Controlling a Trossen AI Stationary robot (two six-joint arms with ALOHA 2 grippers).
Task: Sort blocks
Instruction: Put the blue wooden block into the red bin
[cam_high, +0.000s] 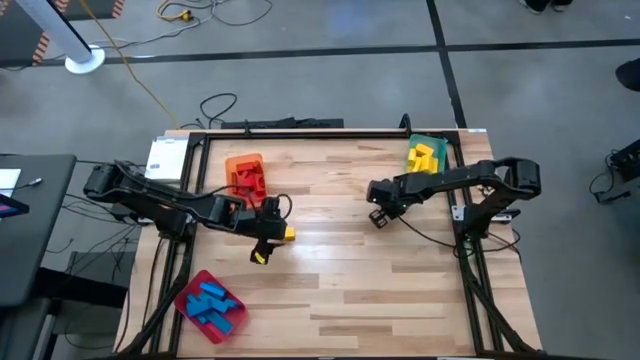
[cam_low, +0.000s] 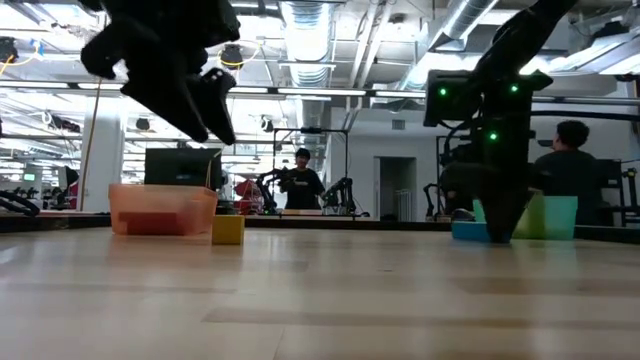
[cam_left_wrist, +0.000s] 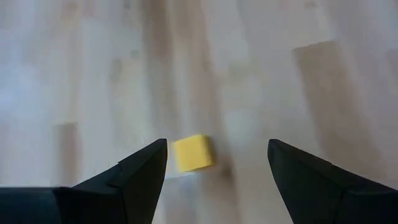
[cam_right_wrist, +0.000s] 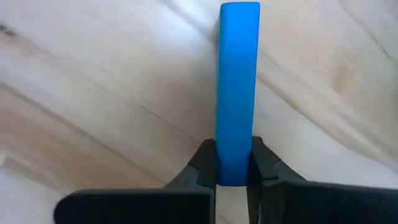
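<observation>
now the right hand (cam_right_wrist: 234, 177) is clamped on one end of a blue block (cam_right_wrist: 237, 87), a long bar that sticks straight out from between the fingers, low over the wooden surface (cam_high: 360, 270). from above, this hand (cam_high: 379, 216) sits right of centre, near the green tray (cam_high: 432, 143) at the far right corner, which holds yellow blocks (cam_high: 421, 157).

the left hand (cam_left_wrist: 216, 171) hangs over the surface with its fingers spread wide and nothing between them; a small yellow block (cam_left_wrist: 191, 153) lies on the wood just below, close to one finger. from above, this hand (cam_high: 264, 245) is left of centre, with the yellow block (cam_high: 287, 234) just beside it. nearby sits the orange tray (cam_high: 243, 163) with red blocks (cam_high: 250, 182). at the near left edge a red tray (cam_high: 190, 290) holds blue blocks (cam_high: 213, 304).
</observation>
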